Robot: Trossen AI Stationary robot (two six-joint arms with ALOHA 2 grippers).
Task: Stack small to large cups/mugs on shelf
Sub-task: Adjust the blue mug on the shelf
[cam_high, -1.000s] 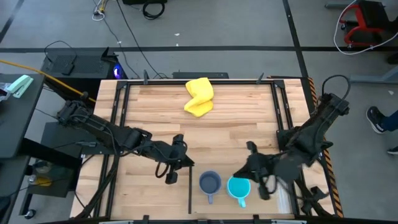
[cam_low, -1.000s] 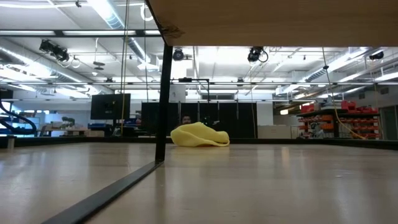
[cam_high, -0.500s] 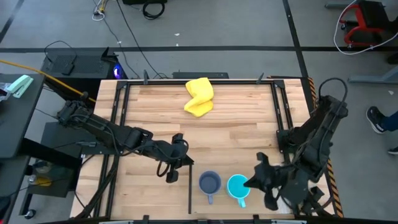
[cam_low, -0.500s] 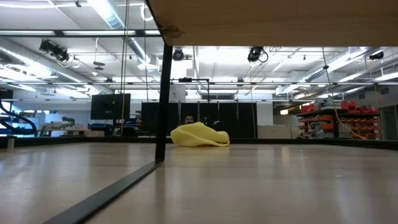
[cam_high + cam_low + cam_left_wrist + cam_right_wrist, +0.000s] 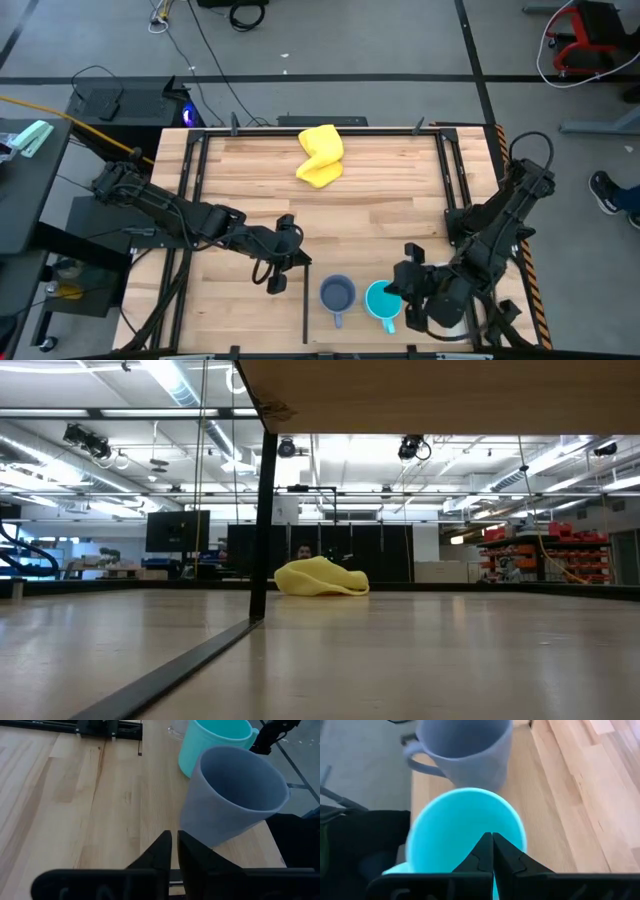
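Wooden shelf point(image 5: 380, 200): right gripper point(image 5: 398, 290), fingers together, hovers beside cyan mug point(image 5: 381, 300); next, open to grasp; left gripper point(image 5: 284, 255) waits, pinched together.

Two handled mugs stand upright and empty, just beside each other on the shelf above the counter's near edge: a grey-blue mug point(image 5: 338, 294) and, to its right, a bright cyan mug point(image 5: 382, 300).

We note even, bright overhead light on the worktop point(image 5: 380, 200); shadows beneath the arms are soft and short. In the low view, ceiling strip lights point(image 5: 180, 390) flare and the near worktop surface is blurred. Wrist views show the nearest parts of the mugs soft, with bending at the edges.
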